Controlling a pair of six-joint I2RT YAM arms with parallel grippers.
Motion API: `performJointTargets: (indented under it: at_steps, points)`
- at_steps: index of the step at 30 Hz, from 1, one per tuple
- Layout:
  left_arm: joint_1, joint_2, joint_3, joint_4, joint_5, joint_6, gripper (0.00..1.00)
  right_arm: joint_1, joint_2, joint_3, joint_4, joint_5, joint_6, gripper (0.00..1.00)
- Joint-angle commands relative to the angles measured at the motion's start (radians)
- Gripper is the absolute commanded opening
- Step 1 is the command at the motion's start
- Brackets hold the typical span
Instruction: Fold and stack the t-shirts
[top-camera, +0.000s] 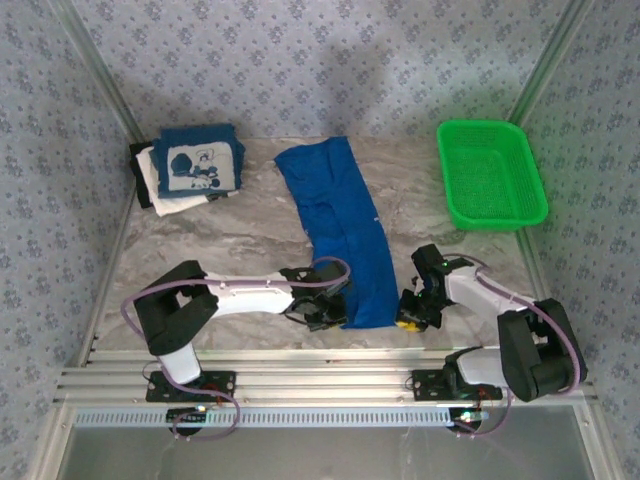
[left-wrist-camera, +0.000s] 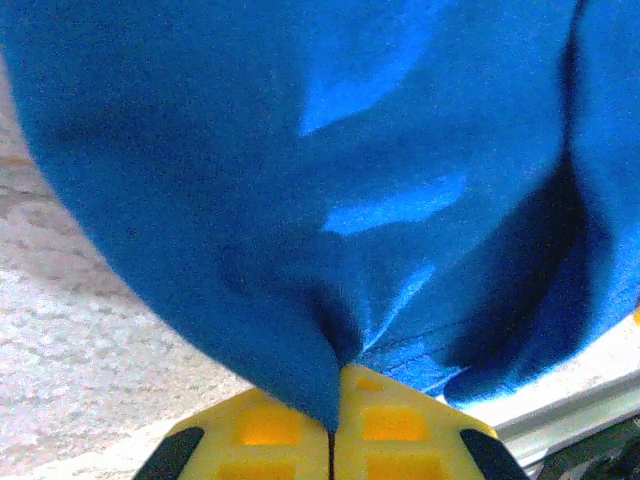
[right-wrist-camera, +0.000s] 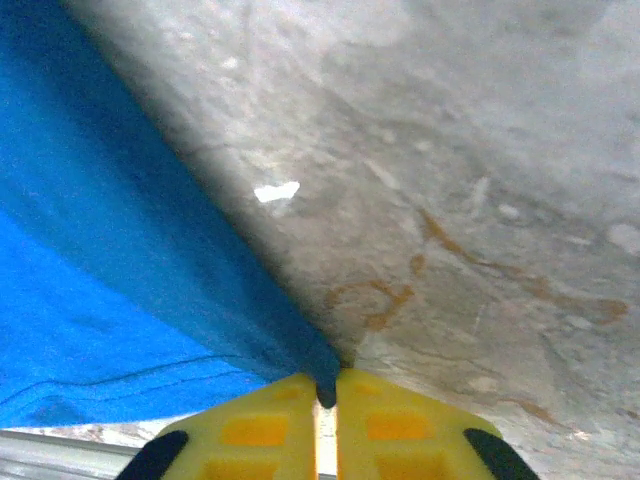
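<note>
Marbled bench (top-camera: 200, 245): my left hand (left-wrist-camera: 332, 400) and right hand (right-wrist-camera: 326, 385) each clamp the near hem of the royal-blue t-shirt (top-camera: 335, 215); next I'd fold it away, evenly.

The royal-blue tee (top-camera: 338, 225) lies folded lengthwise into a long narrow strip down the middle of the table (top-camera: 200, 240), slanting from far centre toward the near edge, its near end bunched and creased. At the far left corner a folded navy tee (top-camera: 203, 160), white cartoon panel upward, tops a small pile, with folded white tees (top-camera: 162, 185) peeking out beneath.
</note>
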Motion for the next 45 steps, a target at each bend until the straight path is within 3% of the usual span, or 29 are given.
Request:
performJointTargets:
  at_steps: [1, 11, 19, 30, 36, 45]
  points:
    - [-0.025, -0.069, -0.040, -0.078, -0.048, -0.027, 0.02, 0.026, 0.024, 0.013, 0.204, -0.092, -0.010, 0.03]
    - [-0.085, -0.160, -0.102, -0.159, -0.117, -0.098, 0.00, 0.103, -0.105, 0.011, 0.097, -0.130, 0.048, 0.00]
    - [-0.166, -0.269, -0.164, -0.237, -0.219, -0.259, 0.00, 0.304, -0.279, -0.060, 0.011, -0.081, 0.254, 0.00]
    - [-0.219, -0.423, -0.179, -0.338, -0.375, -0.395, 0.00, 0.348, -0.258, 0.099, -0.074, -0.060, 0.229, 0.00]
    - [-0.096, -0.486, -0.153, -0.328, -0.367, -0.301, 0.00, 0.289, -0.117, 0.292, -0.103, -0.074, 0.125, 0.00]
    - [0.300, -0.423, 0.055, -0.332, -0.176, 0.079, 0.00, 0.149, 0.198, 0.605, -0.111, -0.088, -0.027, 0.00]
